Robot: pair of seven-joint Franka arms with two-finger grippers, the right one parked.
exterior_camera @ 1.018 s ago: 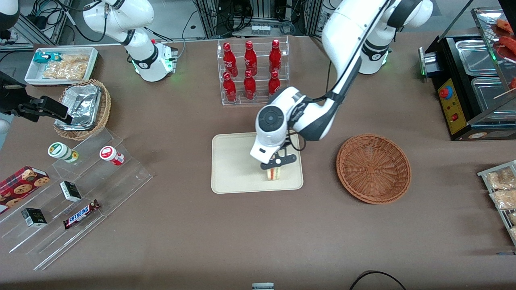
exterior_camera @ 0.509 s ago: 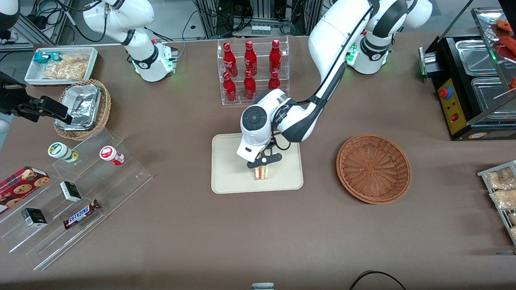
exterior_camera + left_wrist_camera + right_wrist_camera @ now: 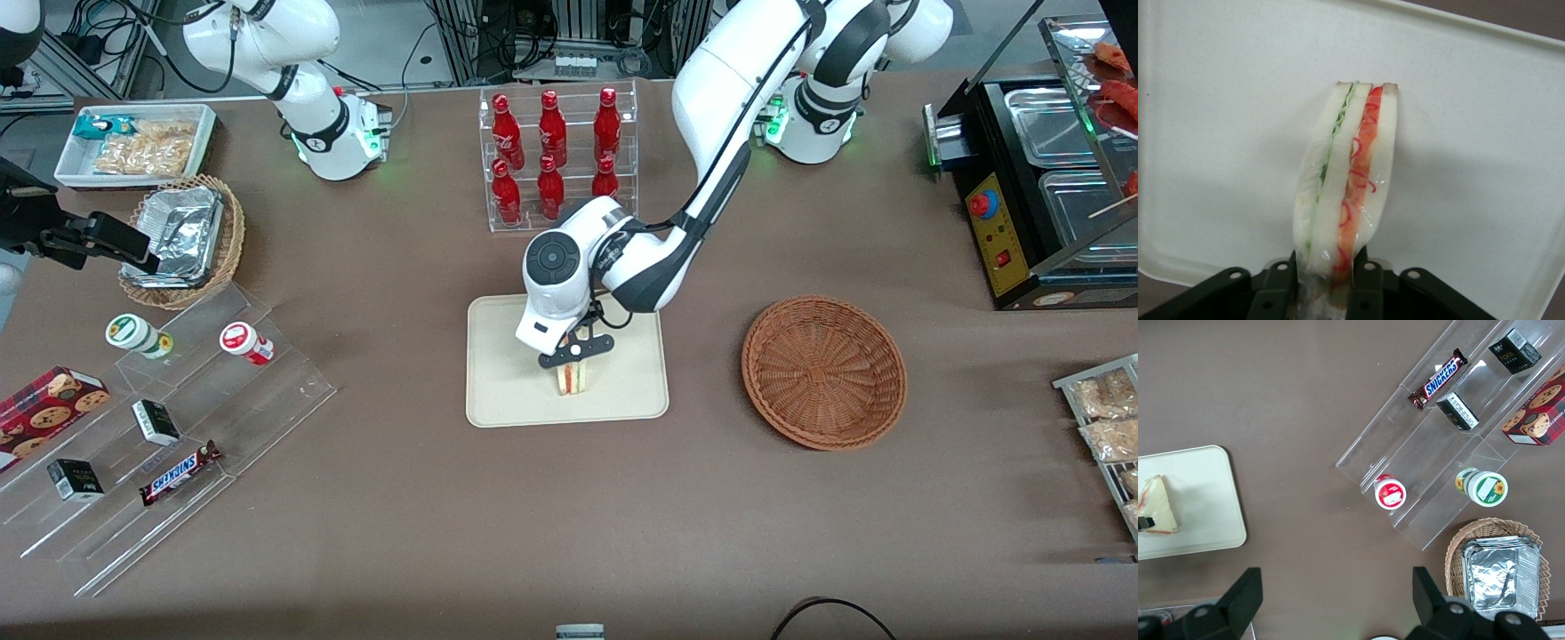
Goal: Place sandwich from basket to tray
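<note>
Over the one tray (image 3: pixel 498 356), the claw (image 3: pixel 573 360) grips the single sandwich (image 3: pixel 573 378); one basket (image 3: pixel 824 371) lies apart.

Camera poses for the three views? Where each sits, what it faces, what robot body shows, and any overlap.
Front: high, facing both arms across the table; sees tray, empty basket, gripper shut on the sandwich.
Left wrist: on the working arm, looking along its fingers at the sandwich over the tray.
Right wrist: on the parked arm, looking down at table and snack rack; its own fingers show.
Shared: all three see sandwich and tray.
</note>
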